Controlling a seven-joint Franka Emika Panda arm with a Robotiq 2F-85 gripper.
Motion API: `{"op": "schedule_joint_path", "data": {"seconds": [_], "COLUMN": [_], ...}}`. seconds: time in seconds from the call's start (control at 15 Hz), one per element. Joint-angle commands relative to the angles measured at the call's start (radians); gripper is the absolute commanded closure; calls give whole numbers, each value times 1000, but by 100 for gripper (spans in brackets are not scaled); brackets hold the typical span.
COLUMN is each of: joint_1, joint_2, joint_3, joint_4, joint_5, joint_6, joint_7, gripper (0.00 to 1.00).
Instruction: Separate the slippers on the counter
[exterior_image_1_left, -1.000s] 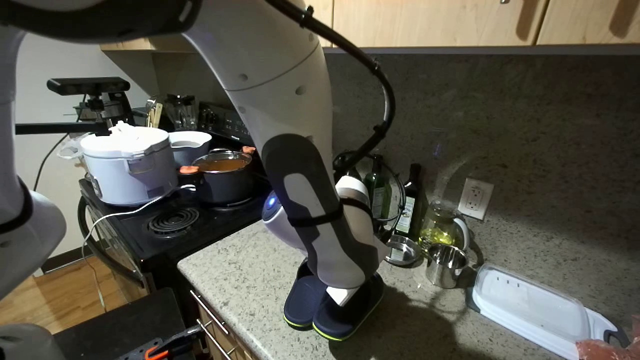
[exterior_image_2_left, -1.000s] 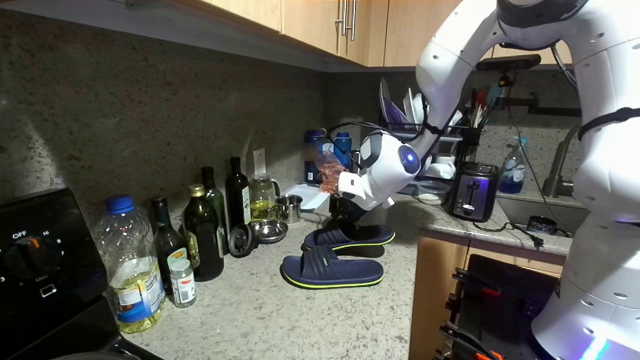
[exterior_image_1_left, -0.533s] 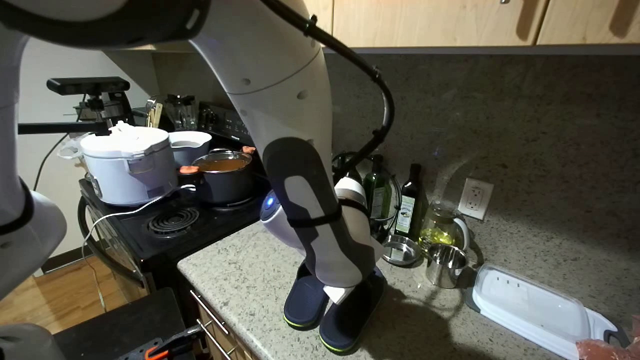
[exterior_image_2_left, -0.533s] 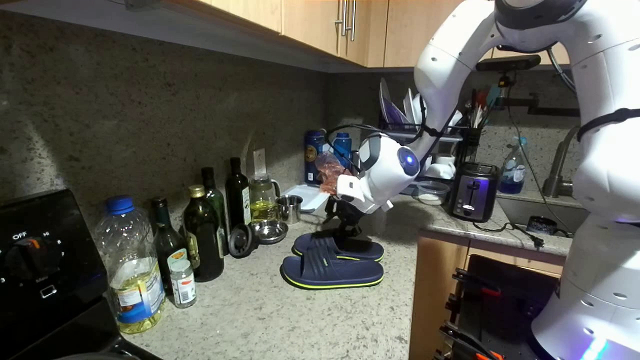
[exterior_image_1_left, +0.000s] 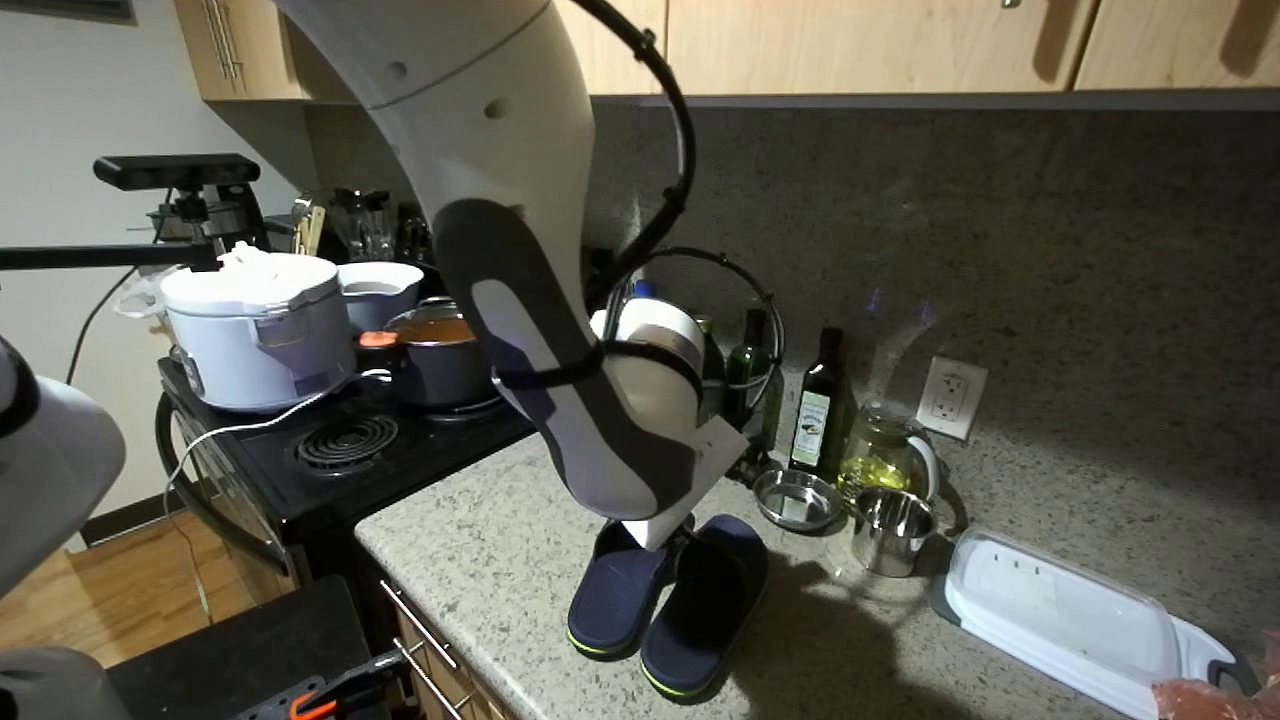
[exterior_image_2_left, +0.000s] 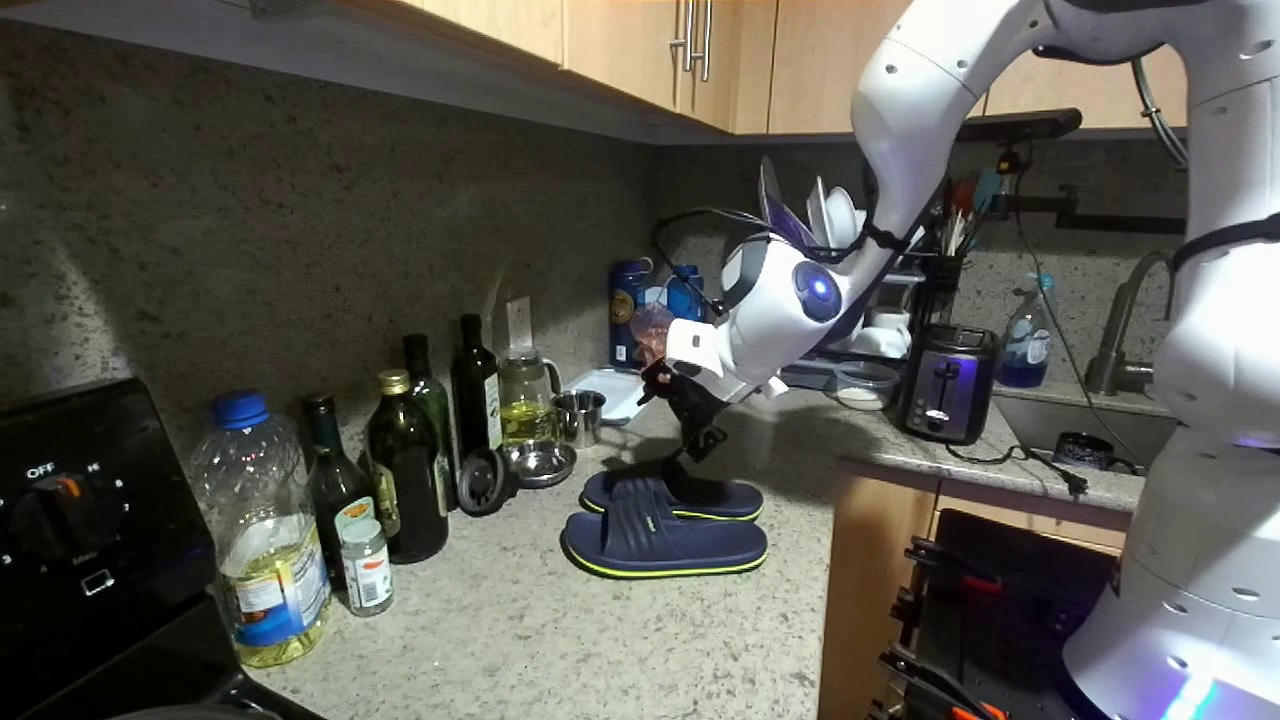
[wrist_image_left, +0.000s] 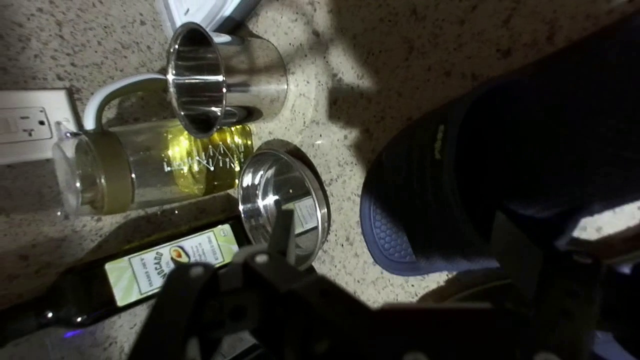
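Two navy slippers lie side by side on the speckled counter (exterior_image_2_left: 480, 620). In an exterior view the near slipper (exterior_image_2_left: 700, 543) partly covers the far slipper (exterior_image_2_left: 725, 497). A narrow gap parts their heel ends in an exterior view, between the left slipper (exterior_image_1_left: 610, 600) and the right slipper (exterior_image_1_left: 700, 620); their strap ends are partly behind the arm. My gripper (exterior_image_2_left: 690, 455) hangs over the far slipper, tilted. In the wrist view the gripper (wrist_image_left: 392, 217) has its fingers wide apart, one over a metal bowl, the other by the slipper's inner edge. Whether that finger touches cannot be told.
The steel bowl (exterior_image_1_left: 797, 500), steel cup (exterior_image_1_left: 893, 530) and oil pitcher (exterior_image_1_left: 885, 465) stand close beyond the slippers. Several bottles, one a dark bottle (exterior_image_2_left: 410, 480), line the backsplash. A white-lidded container (exterior_image_1_left: 1060, 610) lies to one side; the black stove (exterior_image_1_left: 255, 470) borders the counter.
The far slipper, held slightly above the counter a second ago, has come down flat beside the near one. My gripper has opened and let it go, and the arm has shifted up and tilted.
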Motion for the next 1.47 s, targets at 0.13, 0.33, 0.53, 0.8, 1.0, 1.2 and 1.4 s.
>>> {"op": "schedule_joint_path", "data": {"seconds": [0.13,0.33,0.53,0.8,1.0,1.2,1.4], "joint_1": [79,291,328,463,544,610,648], "joint_2": [-175,-231,-285,-354,-405,-450,-484], "joint_3": [-26,-196,-173,-210,-215,-199,-175], "joint_4": [-183,-255,-324,-375,-387,-379,-362], "joint_5": [465,739,1009,1333,1517,1655,1745], "joint_6": [0,-13,-44,-84,-157,-268,-389], "joint_7": [-325,-475,-601,-699,-701,-673,-598], "gripper": [0,0,0,0,0,0,0]}}
